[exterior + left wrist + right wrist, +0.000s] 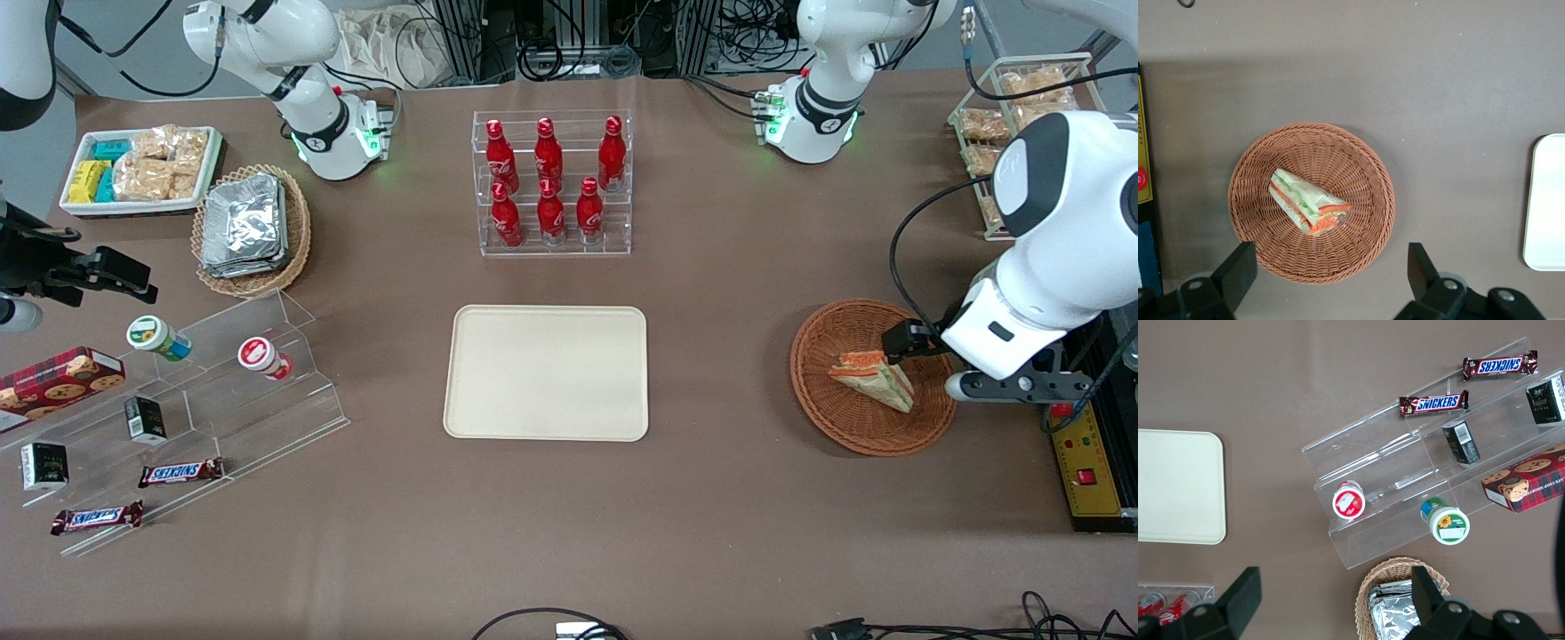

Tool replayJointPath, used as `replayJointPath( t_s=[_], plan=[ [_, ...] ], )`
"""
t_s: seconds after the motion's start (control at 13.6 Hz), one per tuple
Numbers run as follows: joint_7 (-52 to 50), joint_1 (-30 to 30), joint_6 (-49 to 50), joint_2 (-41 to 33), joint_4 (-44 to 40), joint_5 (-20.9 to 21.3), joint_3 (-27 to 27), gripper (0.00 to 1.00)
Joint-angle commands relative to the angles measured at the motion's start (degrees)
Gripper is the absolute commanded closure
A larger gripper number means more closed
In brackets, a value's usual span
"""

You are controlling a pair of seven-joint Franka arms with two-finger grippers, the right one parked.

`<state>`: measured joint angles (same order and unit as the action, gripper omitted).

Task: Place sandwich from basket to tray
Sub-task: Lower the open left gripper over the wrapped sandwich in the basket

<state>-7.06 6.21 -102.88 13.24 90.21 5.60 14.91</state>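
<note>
Sandwich (1308, 211) in basket (1358, 253), below spread gripper (1331, 273).
Gripper: above the basket rim at the working arm's end of the table, fingers wide apart, holding nothing. Sandwich: mid-basket, long axis slanted across the finger gap. Tray (546, 372): well apart, toward table centre.

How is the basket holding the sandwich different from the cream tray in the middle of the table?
The basket is round, reddish-brown woven wicker; the tray is a flat, smooth cream rectangle with rounded corners. The basket holds the sandwich; the tray holds nothing. The open gripper hovers above the basket, not the tray. Both are shallow and rest on the brown table.
</note>
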Motion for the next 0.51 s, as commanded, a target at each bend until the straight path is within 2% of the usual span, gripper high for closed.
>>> replayJointPath(
  t_s=[0.0,0.44],
  plan=[
    [0.5,0.0,1.8,0.9,-1.9,1.1,0.4,0.0],
    [-0.1,-0.1,3.8,2.4,-1.2,1.4,0.3,0.0]
  ],
)
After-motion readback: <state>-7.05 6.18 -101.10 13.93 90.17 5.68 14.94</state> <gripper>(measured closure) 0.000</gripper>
